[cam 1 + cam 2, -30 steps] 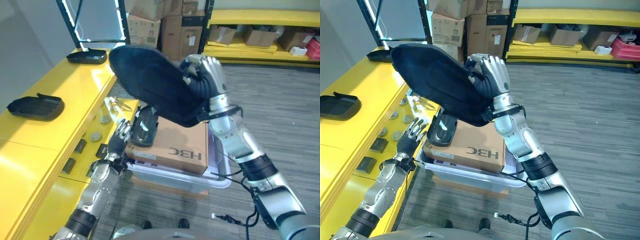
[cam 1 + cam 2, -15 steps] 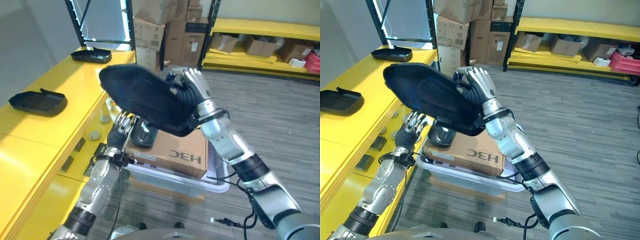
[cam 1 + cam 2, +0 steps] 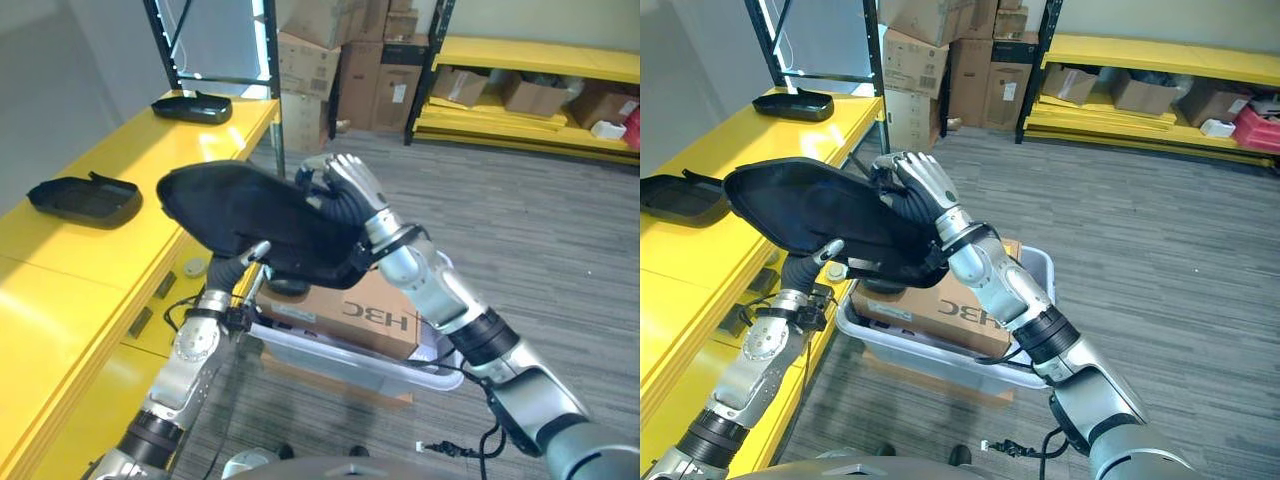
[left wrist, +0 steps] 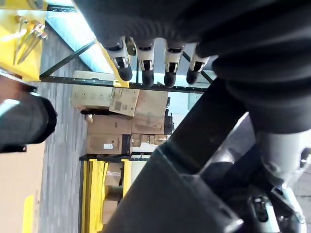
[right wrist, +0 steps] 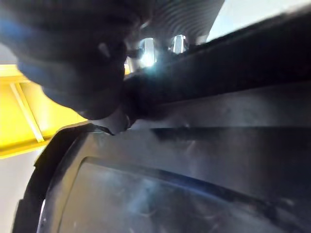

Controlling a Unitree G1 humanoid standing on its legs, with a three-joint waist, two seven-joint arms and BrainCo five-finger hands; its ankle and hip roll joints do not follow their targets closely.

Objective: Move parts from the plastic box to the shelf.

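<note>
My right hand is shut on the rim of a large black oval part and holds it in the air, between the plastic box and the edge of the yellow shelf. The part's inner face shows close up in the right wrist view. My left hand is directly under the part with its fingers straight and open. The clear plastic box stands on the floor below. It holds a cardboard box and another black part.
Two more black parts lie on the yellow shelf, one near and one far, beside a black frame post. Stacked cartons and a low yellow rack stand at the back, across the grey floor.
My right hand has lowered the black part and carried it left toward the shelf. My left hand has gone in under it. The camera has shifted too.
</note>
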